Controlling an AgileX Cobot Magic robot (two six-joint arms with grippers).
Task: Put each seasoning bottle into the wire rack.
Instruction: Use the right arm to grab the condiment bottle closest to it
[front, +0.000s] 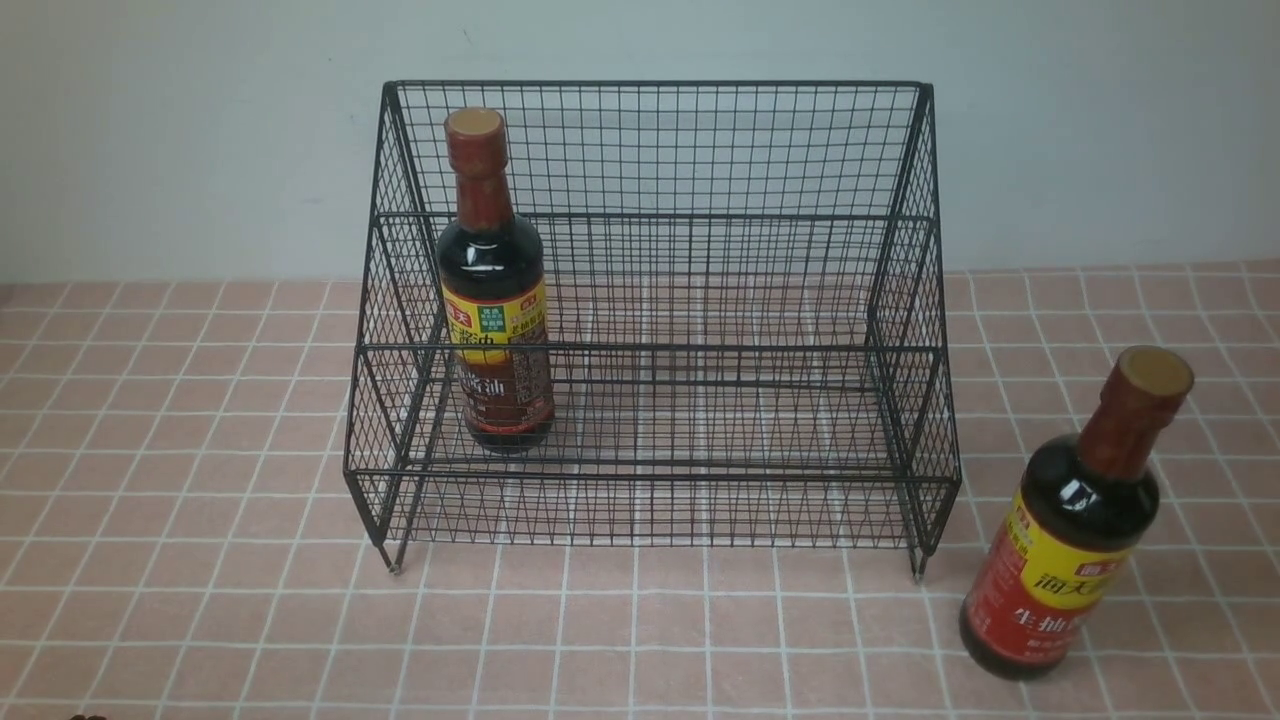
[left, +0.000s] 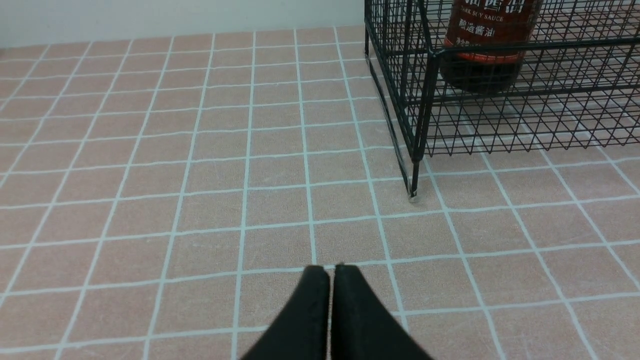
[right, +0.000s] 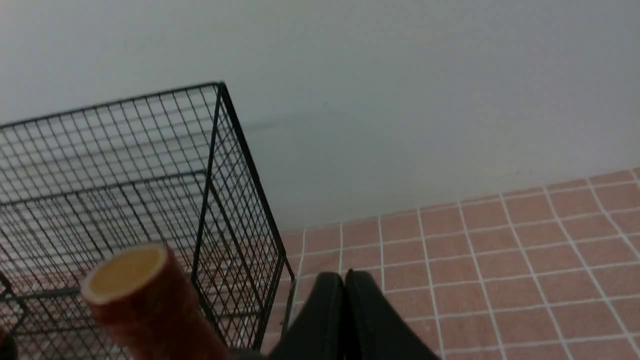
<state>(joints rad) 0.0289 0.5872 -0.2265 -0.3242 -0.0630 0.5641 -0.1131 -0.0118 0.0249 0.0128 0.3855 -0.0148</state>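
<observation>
Black wire rack (front: 915, 300) with the brown-labelled seasoning bottle (front: 495, 330) upright in its front tier, left end; the red-labelled seasoning bottle (front: 1070, 540) stands outside on the tiled table (front: 200, 500), near the rack's right front leg. Left gripper (left: 331, 270) and right gripper (right: 344, 276) are both closed, empty. Recommended: open the right jaws wide, grasp the body, lift above the front rail.

You've got the black wire rack (front: 700, 347) toward the back edge of the tiled tabletop (front: 200, 600). The yellow-and-brown-label bottle (front: 495, 300) stands upright inside its left end. The yellow-and-red-label bottle (front: 1075, 530) stands outside, near the tabletop's right edge.
</observation>
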